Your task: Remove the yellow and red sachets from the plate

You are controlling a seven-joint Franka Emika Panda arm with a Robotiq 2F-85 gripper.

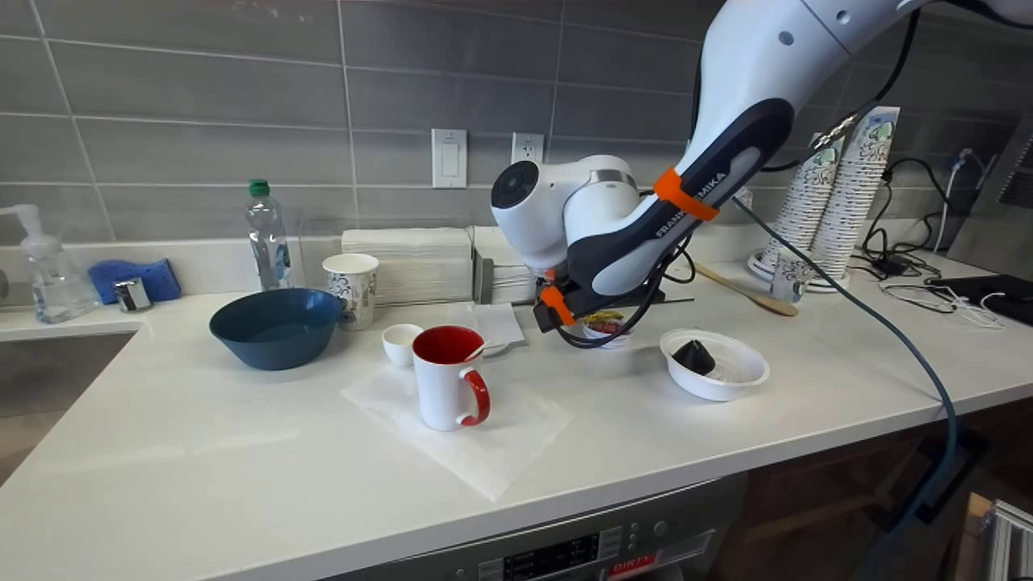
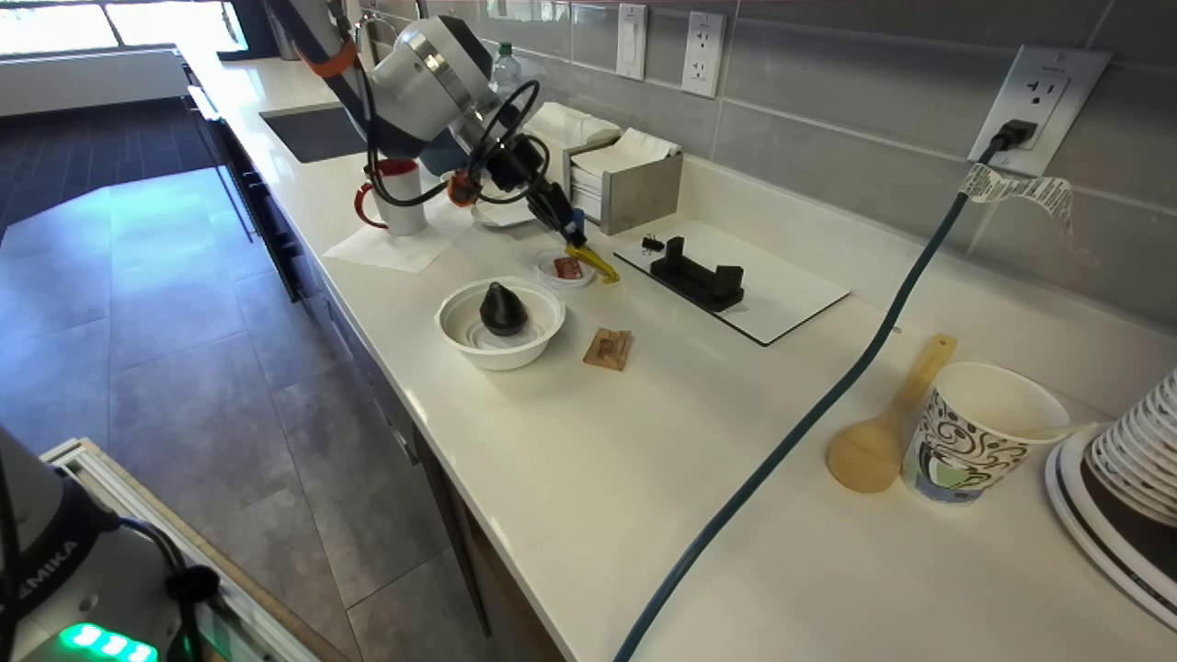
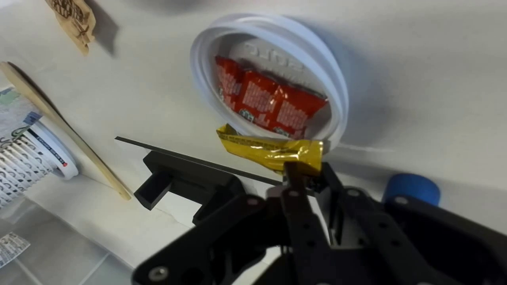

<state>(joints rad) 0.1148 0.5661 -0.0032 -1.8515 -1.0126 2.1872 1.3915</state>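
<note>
1. The gripper [image 3: 309,170] hangs above the rim of the plate [image 3: 340,99] on the side of the tiled wall [image 2: 828,101], its jaws pinching one end of the yellow sachet [image 3: 267,151]. In the wrist view the packet overlaps that rim; whether it touches, I cannot tell.
2. The white bowl [image 2: 510,359] stands between the plate and the front edge of the counter [image 2: 644,478].
3. From the plate toward the wooden spoon [image 2: 869,452] runs a broad stretch of counter: a brown packet [image 2: 608,349] lies there near the plate, and a green cable [image 2: 780,450] crosses farther off.
4. Near the plate, toward the wall, a white board [image 2: 795,296] bearing a black holder [image 2: 694,280] takes up room.
5. The plate holds the red sachets [image 3: 259,95], down inside its rim.
6. The white bowl holds a black object [image 2: 503,309] that tapers upward.
7. On the plate's side away from the spoon, the white mug [image 1: 440,395], red inside, stands on a sheet of paper [image 1: 500,452].
8. Past the mug from the plate come a small white cup [image 1: 399,347] and, farther on, the blue bowl [image 1: 270,349].
9. Well apart from the plate, just beside the spoon, stands a patterned paper cup [image 2: 961,450].
</note>
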